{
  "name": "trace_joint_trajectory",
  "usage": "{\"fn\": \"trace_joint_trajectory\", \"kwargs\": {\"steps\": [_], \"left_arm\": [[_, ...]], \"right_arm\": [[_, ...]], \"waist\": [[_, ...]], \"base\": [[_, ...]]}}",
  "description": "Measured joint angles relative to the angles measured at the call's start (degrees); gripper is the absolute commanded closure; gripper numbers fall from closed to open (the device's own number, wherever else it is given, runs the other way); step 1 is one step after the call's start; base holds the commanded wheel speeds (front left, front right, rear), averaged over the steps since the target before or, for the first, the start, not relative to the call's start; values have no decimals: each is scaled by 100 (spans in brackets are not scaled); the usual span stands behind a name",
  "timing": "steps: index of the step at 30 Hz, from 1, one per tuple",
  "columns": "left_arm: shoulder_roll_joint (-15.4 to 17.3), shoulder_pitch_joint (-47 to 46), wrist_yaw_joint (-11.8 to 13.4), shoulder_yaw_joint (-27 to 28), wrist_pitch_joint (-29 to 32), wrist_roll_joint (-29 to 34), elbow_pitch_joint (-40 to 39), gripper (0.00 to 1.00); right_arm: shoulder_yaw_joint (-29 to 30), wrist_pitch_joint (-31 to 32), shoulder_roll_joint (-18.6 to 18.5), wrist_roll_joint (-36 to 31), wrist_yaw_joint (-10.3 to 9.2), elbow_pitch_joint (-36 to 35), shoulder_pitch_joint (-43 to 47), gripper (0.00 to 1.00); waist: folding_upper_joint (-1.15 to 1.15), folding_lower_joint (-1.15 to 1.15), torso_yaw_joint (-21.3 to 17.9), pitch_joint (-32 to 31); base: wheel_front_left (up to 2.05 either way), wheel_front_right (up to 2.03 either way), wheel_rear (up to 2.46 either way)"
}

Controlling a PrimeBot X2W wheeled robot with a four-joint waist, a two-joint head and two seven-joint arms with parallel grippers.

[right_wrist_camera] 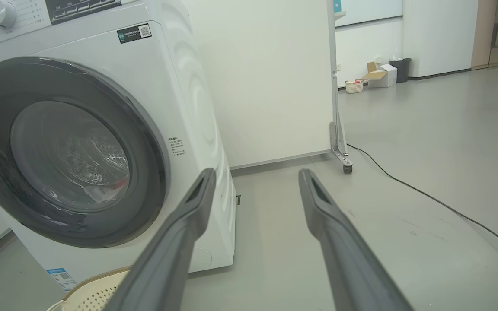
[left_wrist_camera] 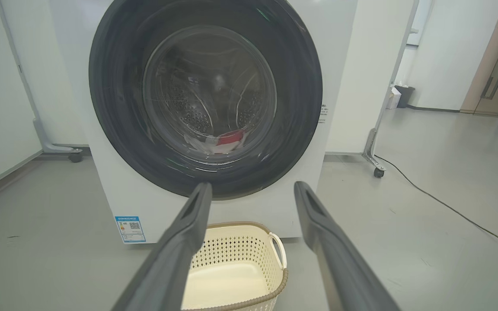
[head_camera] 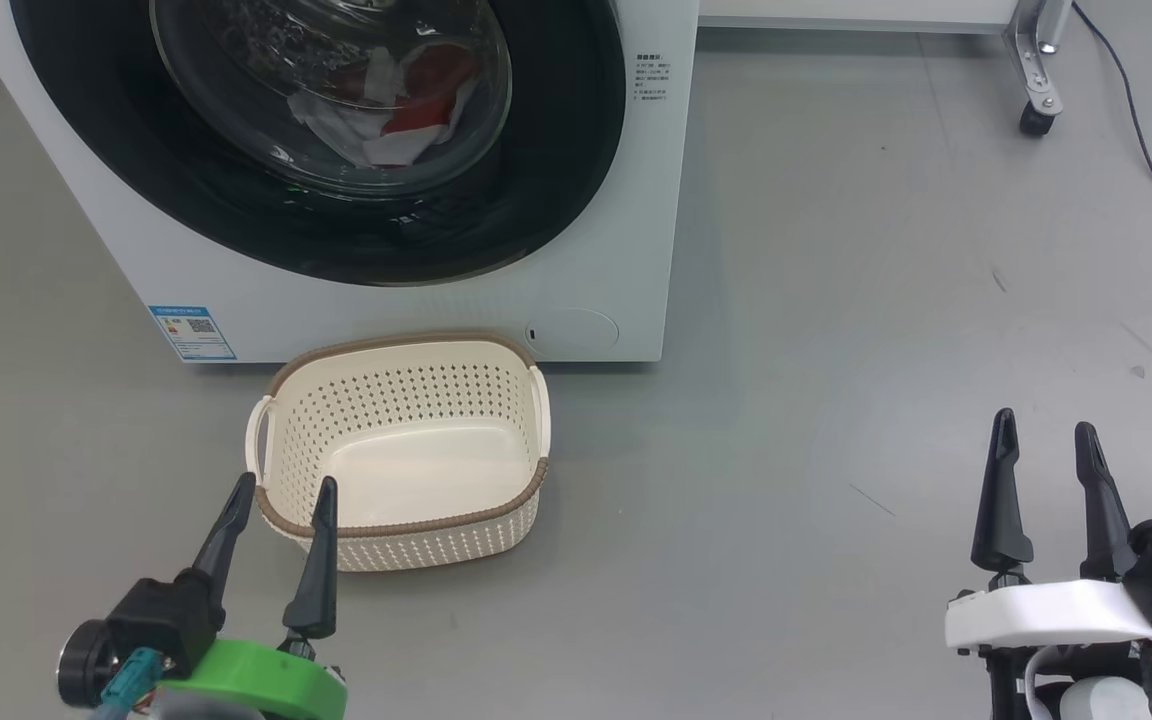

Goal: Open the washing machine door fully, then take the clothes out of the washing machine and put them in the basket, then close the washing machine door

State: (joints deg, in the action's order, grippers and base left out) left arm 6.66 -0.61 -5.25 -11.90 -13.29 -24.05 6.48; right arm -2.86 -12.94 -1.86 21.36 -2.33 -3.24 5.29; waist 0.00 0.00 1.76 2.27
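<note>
The white washing machine [head_camera: 596,290] stands ahead with its round black-rimmed door [head_camera: 556,150] shut. Through the glass bowl I see the red and white clothes [head_camera: 426,95] lying low in the drum, also visible as clothes [left_wrist_camera: 227,140] in the left wrist view. The cream basket [head_camera: 406,540] sits on the floor right in front of the machine, with nothing in it. My left gripper [head_camera: 283,488] is open, its fingertips at the basket's near left rim. My right gripper [head_camera: 1046,428] is open over bare floor, far right of the basket.
A wheeled white partition stands behind the machine, one caster [head_camera: 1036,120] at the upper right. A black cable [head_camera: 1151,160] runs across the grey floor [head_camera: 836,350] on the right. Boxes and a bin [right_wrist_camera: 400,69] sit by the far wall.
</note>
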Motion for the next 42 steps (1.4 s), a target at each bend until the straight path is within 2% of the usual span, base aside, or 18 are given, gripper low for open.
{"fn": "trace_joint_trajectory", "kwargs": {"steps": [5, 10, 42], "left_arm": [[-22, 5, 75, -108, -100, 348, 211, 0], [-74, 4, 92, -121, -115, 401, 412, 0], [-229, -74, 88, -27, -115, 415, 754, 0]], "right_arm": [[-81, 1, -8, -322, -103, 40, 15, 0], [-123, 89, -9, -355, -186, 226, 88, 0], [-213, 138, -9, -354, -287, 413, 66, 0]], "waist": [[0, 0, 3, 9], [0, 0, 0, 0], [0, 0, -4, -32]], "base": [[0, 0, 0], [0, 0, 0], [0, 0, 0]]}}
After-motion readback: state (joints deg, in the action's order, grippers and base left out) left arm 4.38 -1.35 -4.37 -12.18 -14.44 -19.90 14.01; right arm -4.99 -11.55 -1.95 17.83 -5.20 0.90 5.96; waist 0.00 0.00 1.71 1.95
